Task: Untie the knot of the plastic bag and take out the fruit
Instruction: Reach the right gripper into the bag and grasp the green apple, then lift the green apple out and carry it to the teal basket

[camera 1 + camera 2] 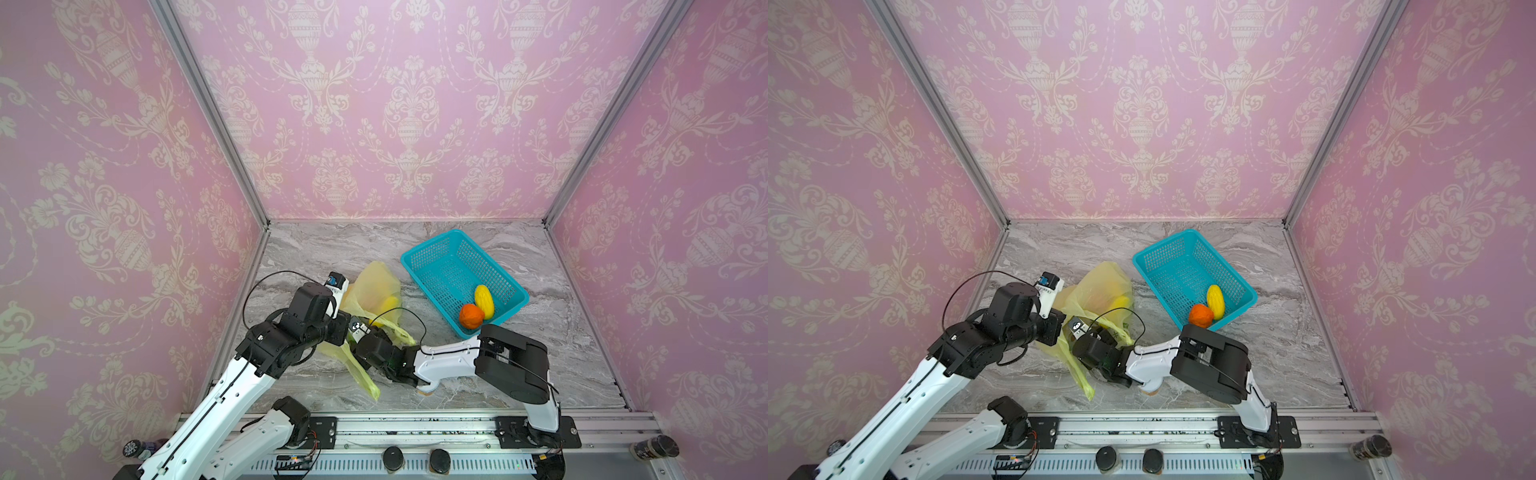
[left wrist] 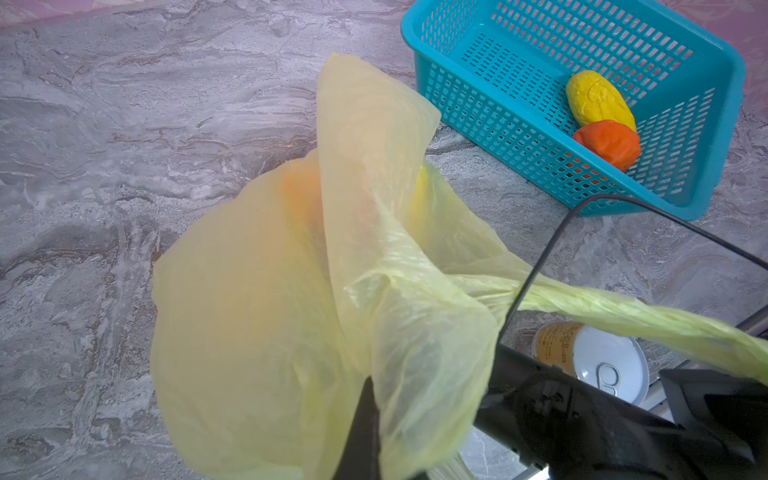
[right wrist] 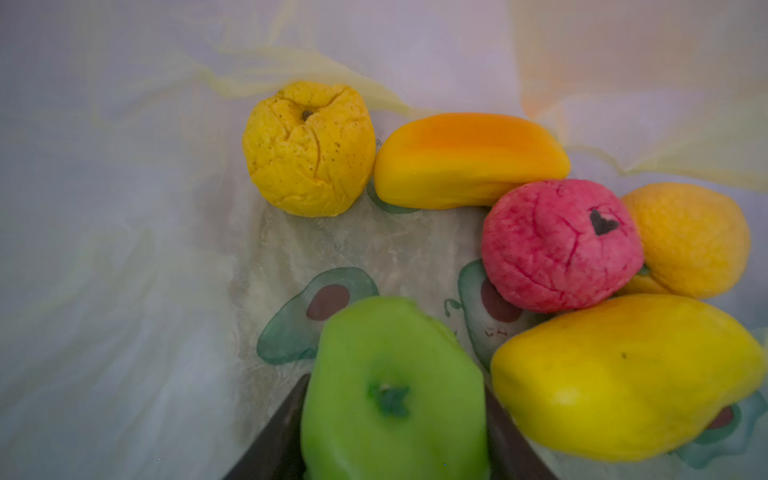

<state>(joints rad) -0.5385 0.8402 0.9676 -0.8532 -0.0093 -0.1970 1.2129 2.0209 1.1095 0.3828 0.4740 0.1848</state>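
Note:
The yellow-green plastic bag [image 1: 376, 282] [image 1: 1104, 282] lies left of centre with its mouth toward the front. My left gripper [image 2: 365, 386] is shut on a fold of the bag's rim [image 2: 257, 311] and holds it up. My right gripper [image 3: 395, 415] is inside the bag, closing on a green apple [image 3: 395, 365], which is between both fingers. Beyond it on the bag's floor lie more fruit: a wrinkled yellow one [image 3: 309, 149], an orange-yellow long one [image 3: 469, 160], a pink-red one [image 3: 557, 245] and a yellow mango shape [image 3: 623, 378]. The knot is not in view; a handle strip [image 2: 623, 311] trails loose.
A teal mesh basket [image 1: 432, 249] [image 1: 1163, 245] stands right of the bag. It holds a yellow fruit [image 1: 485, 301] and an orange one [image 1: 471, 316] in its near corner. A white-lidded can [image 2: 598, 361] stands under my right forearm. Pink walls enclose three sides.

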